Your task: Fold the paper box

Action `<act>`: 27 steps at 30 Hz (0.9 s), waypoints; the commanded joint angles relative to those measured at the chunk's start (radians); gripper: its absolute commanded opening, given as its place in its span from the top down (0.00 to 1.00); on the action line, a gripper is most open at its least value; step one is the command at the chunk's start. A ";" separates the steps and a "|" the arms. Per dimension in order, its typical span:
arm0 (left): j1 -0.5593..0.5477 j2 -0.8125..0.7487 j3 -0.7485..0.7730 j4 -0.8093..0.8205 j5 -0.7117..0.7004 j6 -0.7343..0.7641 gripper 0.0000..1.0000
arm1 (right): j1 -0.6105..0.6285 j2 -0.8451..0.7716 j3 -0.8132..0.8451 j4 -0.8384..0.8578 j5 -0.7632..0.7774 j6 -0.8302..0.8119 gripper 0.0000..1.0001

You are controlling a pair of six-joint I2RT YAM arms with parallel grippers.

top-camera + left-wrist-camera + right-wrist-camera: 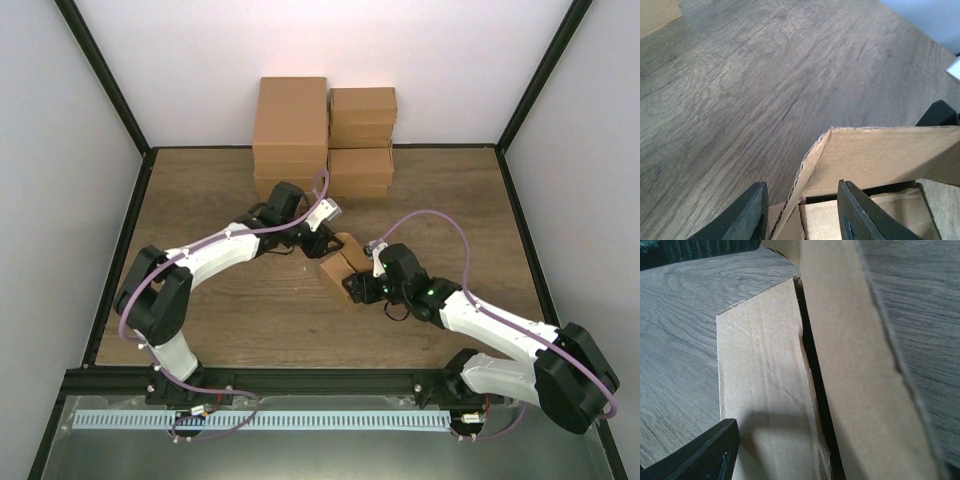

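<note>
Light: soft, even, overhead. Back wall (330, 40) washed pale. Shadow: dark patch on paper box (765, 427), right wrist view. Table (740, 100) grain sharp; nearest foreground soft.

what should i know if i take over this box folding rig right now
Left gripper: jaws open, straddling the edge of a raised flap of the paper box, not pinching it.
Right gripper: at the box's near-right side, one finger against a panel. The other finger is hidden, so a grip cannot be confirmed.
Box: mid-table, between both grippers, in front of the stacked cartons.
Done: panels partly raised.
Left: the flap stands open and the box is not closed. It probably needs folding in and tucking.
</note>
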 commanded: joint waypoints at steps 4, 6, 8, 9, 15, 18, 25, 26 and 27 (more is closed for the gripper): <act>-0.042 -0.039 -0.027 0.008 -0.130 -0.054 0.68 | -0.009 0.011 0.034 -0.002 0.007 -0.003 0.30; -0.052 -0.043 -0.025 0.002 -0.145 -0.057 0.70 | -0.008 0.013 0.034 0.000 0.008 -0.002 0.32; -0.060 -0.050 -0.025 -0.001 -0.158 -0.061 0.72 | -0.008 0.015 0.033 -0.001 0.008 -0.001 0.33; -0.062 -0.055 -0.026 -0.001 -0.167 -0.065 0.73 | -0.008 0.016 0.033 -0.001 0.007 -0.001 0.33; -0.070 -0.082 -0.023 -0.015 -0.178 -0.067 0.72 | -0.008 0.016 0.034 -0.002 0.007 -0.003 0.34; -0.075 -0.079 -0.019 -0.016 -0.165 -0.064 0.64 | -0.008 0.018 0.033 -0.001 0.003 -0.002 0.35; -0.088 -0.034 0.033 -0.052 -0.158 -0.045 0.67 | -0.008 0.019 0.036 -0.004 0.000 -0.002 0.36; -0.089 -0.029 0.041 -0.058 -0.162 -0.042 0.68 | -0.008 0.019 0.035 -0.004 0.000 -0.002 0.36; -0.090 -0.027 0.046 -0.061 -0.169 -0.042 0.69 | -0.008 0.018 0.035 -0.004 -0.001 -0.002 0.36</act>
